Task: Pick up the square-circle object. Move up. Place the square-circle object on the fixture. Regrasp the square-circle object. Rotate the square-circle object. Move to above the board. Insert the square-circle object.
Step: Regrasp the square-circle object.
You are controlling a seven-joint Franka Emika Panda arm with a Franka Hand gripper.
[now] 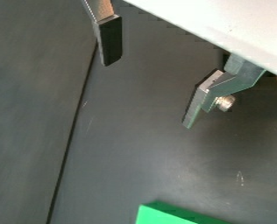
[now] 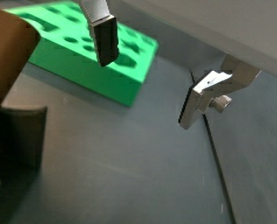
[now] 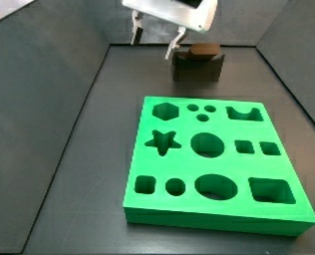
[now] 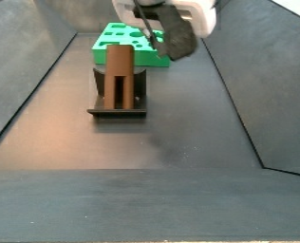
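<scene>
The square-circle object [image 4: 119,68], a brown wooden peg, leans in the dark fixture [image 4: 117,102]; it also shows in a side view [image 3: 197,47] and as a brown mass at the edge of a wrist view [image 2: 5,61]. My gripper [image 1: 151,92] is open, with only dark floor between its fingers [image 1: 110,42]. It hangs beside the peg and apart from it [image 4: 173,38], near the fixture [image 3: 196,66]. The green board [image 3: 220,159] with its shaped cut-outs lies flat on the floor beyond the fixture [image 4: 120,38].
Sloping dark walls [image 3: 54,70] bound the floor on both sides. A corner of the board [image 1: 166,214] shows in a wrist view. A thin seam line [image 1: 71,140] runs along the edge of the dark floor.
</scene>
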